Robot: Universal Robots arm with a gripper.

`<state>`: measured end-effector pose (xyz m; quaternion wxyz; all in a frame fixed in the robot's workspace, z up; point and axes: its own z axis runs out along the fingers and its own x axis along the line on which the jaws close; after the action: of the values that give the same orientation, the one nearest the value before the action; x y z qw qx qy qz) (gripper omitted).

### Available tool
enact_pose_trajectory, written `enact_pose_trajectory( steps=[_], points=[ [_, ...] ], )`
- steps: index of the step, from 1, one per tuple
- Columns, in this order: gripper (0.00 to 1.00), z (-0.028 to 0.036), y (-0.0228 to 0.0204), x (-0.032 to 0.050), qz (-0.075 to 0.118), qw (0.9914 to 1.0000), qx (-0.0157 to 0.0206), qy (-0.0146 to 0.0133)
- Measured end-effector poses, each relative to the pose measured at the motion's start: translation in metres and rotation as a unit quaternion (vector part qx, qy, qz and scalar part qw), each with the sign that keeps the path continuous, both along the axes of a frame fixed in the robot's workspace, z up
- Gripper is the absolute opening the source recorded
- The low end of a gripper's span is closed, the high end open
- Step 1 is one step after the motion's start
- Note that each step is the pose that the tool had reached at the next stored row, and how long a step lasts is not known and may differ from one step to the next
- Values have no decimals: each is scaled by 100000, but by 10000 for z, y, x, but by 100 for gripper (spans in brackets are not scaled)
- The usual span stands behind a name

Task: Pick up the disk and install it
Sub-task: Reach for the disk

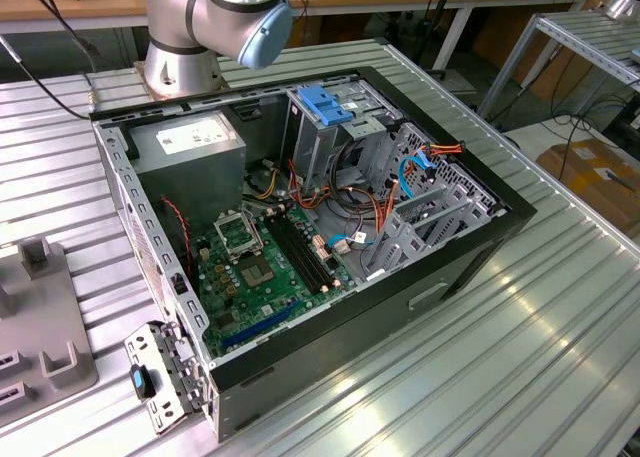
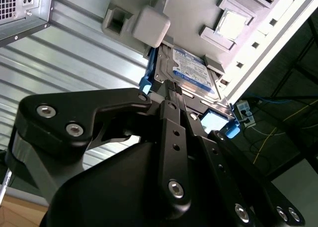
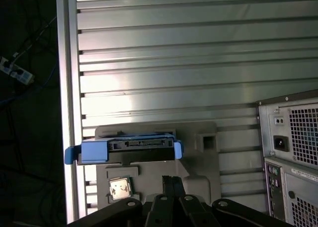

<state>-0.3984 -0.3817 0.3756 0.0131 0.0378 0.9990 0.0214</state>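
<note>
The disk (image 3: 129,150) stands on edge in a grey holder (image 3: 203,167), with its blue carrier wrapped around both ends. Its white and dark-blue label (image 2: 191,73) shows in the second wrist view. My gripper (image 3: 171,181) hovers a short way from the disk's upper edge, off its middle toward the computer case and not touching it. Its fingertips (image 2: 172,92) are shut together with nothing between them. In the exterior view, the open computer case (image 1: 470,247) lies on its side on the ribbed metal table, and my arm's base (image 1: 185,62) is behind it.
Inside the case are a metal cage with a blue top (image 1: 325,105), a grey power-supply box (image 1: 195,142) and a green motherboard (image 1: 255,267). A square chip (image 3: 119,188) lies in the holder beside the disk. The case's rear panel (image 3: 290,147) is close by, and so is the table's edge (image 3: 67,88).
</note>
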Motion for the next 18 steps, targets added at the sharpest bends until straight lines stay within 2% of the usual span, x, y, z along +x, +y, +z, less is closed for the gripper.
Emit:
enact_pose_trajectory(
  steps=[5,7,14,18],
  points=[
    [11,0,5,0,-5,100000,7,0],
    [11,-1,22,0,-1,100000,22,-4],
    [11,-25,129,-53,-1,100000,27,9],
    [11,-27,132,-63,0,100000,33,-1]
  ],
)
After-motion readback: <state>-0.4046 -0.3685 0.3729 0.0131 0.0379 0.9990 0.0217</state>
